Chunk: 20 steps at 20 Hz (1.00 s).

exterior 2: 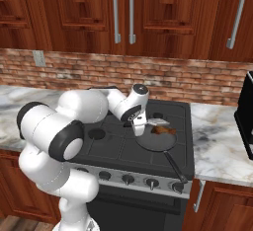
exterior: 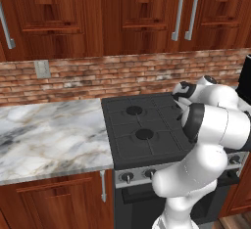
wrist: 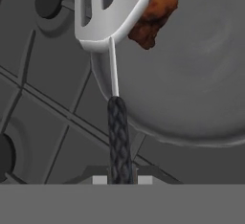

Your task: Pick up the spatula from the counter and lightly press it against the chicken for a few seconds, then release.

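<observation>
My gripper (wrist: 121,179) is shut on the dark braided handle of the spatula (wrist: 118,137). Its thin shaft leads up to a slotted silver blade (wrist: 109,8). The blade's far edge overlaps the browned chicken (wrist: 156,13), which lies in the grey pan (wrist: 196,79); whether they touch I cannot tell. In the right base view the gripper (exterior 2: 139,123) hangs over the stove with the spatula (exterior 2: 159,122) reaching right, just above the chicken (exterior 2: 163,131) at the back of the pan (exterior 2: 156,144). In the left base view my own arm hides the pan.
The pan's long handle (exterior 2: 174,166) points toward the stove's front right knobs. Black stove (exterior: 142,125) with open burners to the left. Marble counter (exterior: 49,135) on the left, more counter (exterior 2: 217,141) and a black appliance (exterior 2: 245,116) on the right.
</observation>
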{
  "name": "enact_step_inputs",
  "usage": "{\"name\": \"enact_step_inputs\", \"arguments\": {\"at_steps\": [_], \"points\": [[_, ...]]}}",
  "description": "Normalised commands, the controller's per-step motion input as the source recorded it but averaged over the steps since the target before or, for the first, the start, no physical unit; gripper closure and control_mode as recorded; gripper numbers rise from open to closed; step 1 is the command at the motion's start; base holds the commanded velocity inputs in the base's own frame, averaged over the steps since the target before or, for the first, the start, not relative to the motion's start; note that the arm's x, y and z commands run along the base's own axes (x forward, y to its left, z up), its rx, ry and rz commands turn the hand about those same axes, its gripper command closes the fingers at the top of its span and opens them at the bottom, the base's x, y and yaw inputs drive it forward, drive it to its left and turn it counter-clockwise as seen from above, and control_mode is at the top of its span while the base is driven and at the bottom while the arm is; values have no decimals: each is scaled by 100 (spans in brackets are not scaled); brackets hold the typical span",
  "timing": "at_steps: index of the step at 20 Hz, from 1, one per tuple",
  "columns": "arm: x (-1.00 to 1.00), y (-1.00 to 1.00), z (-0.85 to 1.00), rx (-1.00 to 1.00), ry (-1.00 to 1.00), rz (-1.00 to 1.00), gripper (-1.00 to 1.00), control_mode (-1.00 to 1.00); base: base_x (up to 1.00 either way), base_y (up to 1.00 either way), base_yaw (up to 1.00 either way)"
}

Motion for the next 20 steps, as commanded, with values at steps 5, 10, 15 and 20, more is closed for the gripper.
{"name": "enact_step_inputs", "arguments": {"at_steps": [5,10,15,20], "points": [[-11,0,-4,1,0,-3,100,-100,0,0,0],[-11,0,-4,1,0,-3,100,-100,0,0,0],[-11,0,-2,2,0,-4,100,-100,0,0,0],[-8,0,0,2,0,-4,100,-100,0,0,0]]}}
